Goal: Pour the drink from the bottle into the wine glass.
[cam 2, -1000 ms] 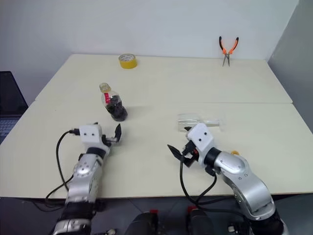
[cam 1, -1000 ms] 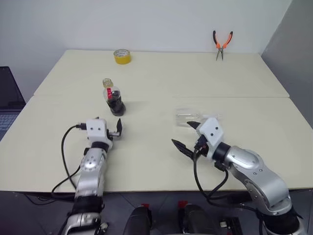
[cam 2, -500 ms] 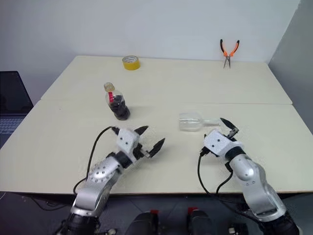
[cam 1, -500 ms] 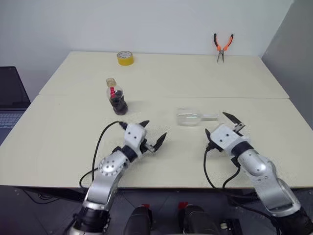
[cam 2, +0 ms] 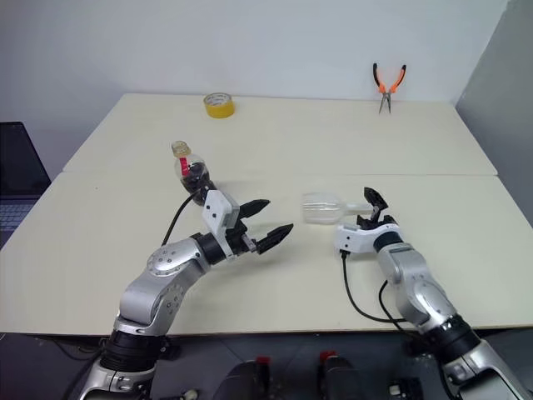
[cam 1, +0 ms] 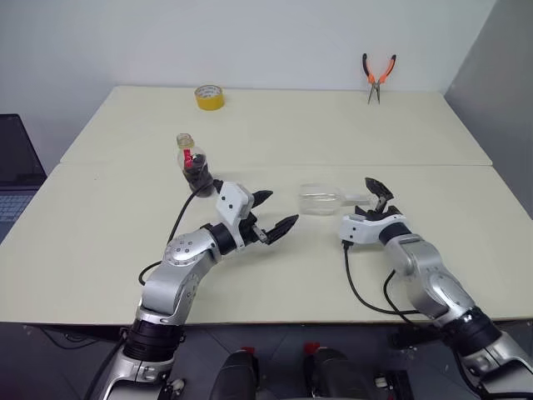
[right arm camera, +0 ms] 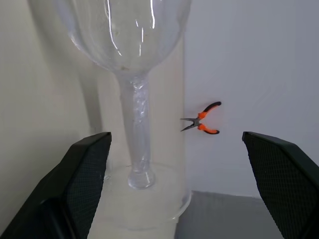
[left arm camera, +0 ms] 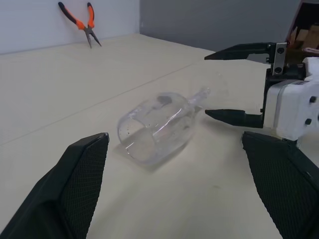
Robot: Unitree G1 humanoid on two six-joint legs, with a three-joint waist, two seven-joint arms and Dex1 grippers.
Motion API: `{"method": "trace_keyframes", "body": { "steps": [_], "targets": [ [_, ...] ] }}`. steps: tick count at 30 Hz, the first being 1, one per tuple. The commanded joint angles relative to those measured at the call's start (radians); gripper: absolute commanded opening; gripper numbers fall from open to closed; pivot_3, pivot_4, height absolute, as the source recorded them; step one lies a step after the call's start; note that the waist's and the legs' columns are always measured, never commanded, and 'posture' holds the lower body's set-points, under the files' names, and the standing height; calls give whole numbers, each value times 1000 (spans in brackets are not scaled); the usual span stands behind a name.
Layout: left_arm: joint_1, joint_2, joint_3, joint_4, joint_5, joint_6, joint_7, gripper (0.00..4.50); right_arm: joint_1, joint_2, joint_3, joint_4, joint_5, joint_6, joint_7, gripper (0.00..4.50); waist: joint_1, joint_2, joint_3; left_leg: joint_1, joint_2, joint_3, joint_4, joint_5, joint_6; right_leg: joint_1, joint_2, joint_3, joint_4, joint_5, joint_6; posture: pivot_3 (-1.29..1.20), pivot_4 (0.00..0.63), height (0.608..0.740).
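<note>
The wine glass [cam 1: 321, 199] lies on its side on the bench [cam 1: 333, 133], a clear, empty stemmed glass. Its stem runs toward the right pincer [cam 1: 376, 193], whose spread fingers stand just beside the round foot; its open bowl faces the left pincer [cam 1: 275, 212], which is near but apart from it. The bottle [cam 1: 192, 164] stands upright just behind the left pincer's arm, a small clear bottle with an open mouth and red neck label. The drink [cam 1: 196, 173], almost black, fills its lower body.
</note>
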Motion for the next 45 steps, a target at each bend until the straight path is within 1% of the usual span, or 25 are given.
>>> {"method": "trace_keyframes", "body": {
  "steps": [1, 6, 8, 10, 11, 13, 17, 18, 19, 21, 22, 25, 28, 30, 33, 35, 36, 37, 39, 43, 45],
  "targets": [
    [1, -6, 7, -35, -8, -11, 0, 4488, -33, 29, 0, 51, -39, -6, -41, 4500, 0, 0, 0, 0, 0, 0, 0, 0, -1, 0, 0, 0, 0, 0, 0, 0, 150, 740],
    [1, -23, 3, -34, -4, -15, 17, 4488, -85, 84, 26, 199, -60, -30, -87, 4500, -3, 0, 0, 1, 0, 0, 1, 1, -1, 1, 0, 0, 0, 1, -1, 0, 150, 740],
    [3, -26, 1, -39, -7, -8, 13, 4488, -93, 97, 24, 227, -55, -39, -100, 4500, -3, 0, 0, 1, 0, 0, 1, 1, -1, 1, 0, 0, 0, 2, -1, 0, 150, 740],
    [8, -26, -2, -45, -10, -4, 7, 4500, -101, 105, 23, 243, -54, -45, -112, 4120, -4, 0, 0, 1, 1, 0, 1, 1, -1, 1, 1, 0, 0, 2, -2, 0, 150, 740],
    [9, -26, -2, -46, -11, -2, 6, 4500, -106, 109, 23, 255, -54, -48, -116, 3882, -4, 0, 0, 1, 1, 0, 1, 1, -1, 1, 1, 0, 0, 2, -2, 0, 150, 740],
    [10, -27, -2, -47, -12, 0, 4, 4500, -112, 113, 23, 274, -52, -54, -122, 3259, -4, 0, 0, 1, 1, 0, 1, 1, -1, 1, 1, 0, 0, 2, -2, 0, 150, 740],
    [14, -23, -2, -48, -17, 3, -5, 4500, -139, 120, 26, 329, -50, -69, -134, 1852, -5, 0, 0, 1, 1, 0, 1, 1, -1, 1, 1, 0, 0, 2, -2, 0, 150, 740],
    [16, -22, 2, -50, -23, 10, -7, 4500, -143, 119, 20, 320, -52, -68, -141, 1551, -5, 0, 0, 2, 1, 0, 1, 1, -1, 1, 1, 1, 0, 3, -3, 0, 150, 740],
    [19, -22, 4, -52, -28, 15, -8, 4500, -145, 117, 16, 312, -53, -67, -146, 1143, -5, 0, 0, 2, 1, 0, 1, 1, -1, 1, 1, 1, 0, 3, -3, 0, 150, 740],
    [32, -18, 22, -59, -48, 28, -12, 4500, -137, 102, -8, 248, -54, -62, -150, 444, -5, 0, 0, 2, 1, 0, 1, 2, -1, 1, 2, 0, 1, 3, -3, 0, 150, 740],
    [37, -13, 27, -61, -52, 27, -15, 4500, -130, 96, -20, 219, -52, -57, -150, 180, -5, 0, 0, 1, 1, 0, 1, 2, -1, 1, 2, 0, 1, 3, -3, 0, 150, 740],
    [48, -1, 53, -75, -84, 46, -17, 4500, -112, 77, -48, 135, -53, -44, -143, 128, -3, 0, 0, 1, 1, 0, 0, 2, -1, 0, 2, 0, 1, 3, -3, 0, 150, 740],
    [65, 30, 97, -69, -102, 36, -34, 4500, -90, 65, -87, 10, -47, -28, -112, 128, -4, 0, 0, 0, 1, 0, 0, 2, -1, -1, 2, 1, 0, 3, -3, 0, 150, 740],
    [81, 59, 127, -52, -125, 18, -77, 4500, -74, 69, -111, -83, -23, -32, -85, 128, -4, 0, 0, 0, 1, 0, 0, 2, -1, -1, 2, 1, 0, 3, -3, 0, 150, 740],
    [93, 85, 162, -37, -176, 23, -138, 4500, -24, 140, -145, -191, 106, -49, -29, 128, -3, 0, 0, 0, 2, 0, -1, 2, -2, -1, 2, 0, 0, 3, -3, 0, 150, 740],
    [96, 97, 172, -21, -175, 18, -153, 4500, 16, 206, -169, -221, 225, -90, -14, 128, -2, 0, 0, 0, 2, -2, -1, 2, -2, -1, 2, -1, 0, 2, -3, 0, 150, 740],
    [91, 98, 182, -2, -166, 14, -141, 4500, 36, 249, -191, -218, 326, -129, 4, 128, -2, 0, 0, 0, 2, -2, -1, 2, -2, 0, 2, -1, 0, 2, -4, 0, 150, 740],
    [88, 98, 190, 12, -160, 12, -131, 4500, 49, 276, -206, -214, 394, -159, 18, 128, -2, 0, 0, 0, 2, -1, -1, 2, -2, 0, 2, -1, 0, 2, -4, 0, 150, 740],
    [84, 108, 201, 25, -169, 15, -144, 4500, 67, 302, -219, -186, 443, -233, -9, 128, -2, 1, 0, 0, 1, -1, 0, 2, -1, 0, 1, 0, 0, 2, -3, 0, 150, 740],
    [97, 137, 207, 9, -164, 1, -166, 4500, 127, 380, -246, -166, 677, -259, 98, 128, -1, 0, 0, 0, 1, -1, 0, 2, -1, 0, 0, 0, 0, 3, -3, 0, 150, 740],
    [111, 154, 201, -7, -154, -13, -181, 4500, 141, 408, -251, -139, 762, -286, 140, 128, -2, 1, 0, 0, 2, -1, 0, 2, -1, 0, 1, -1, 0, 3, -3, 0, 150, 740]
  ]
}}
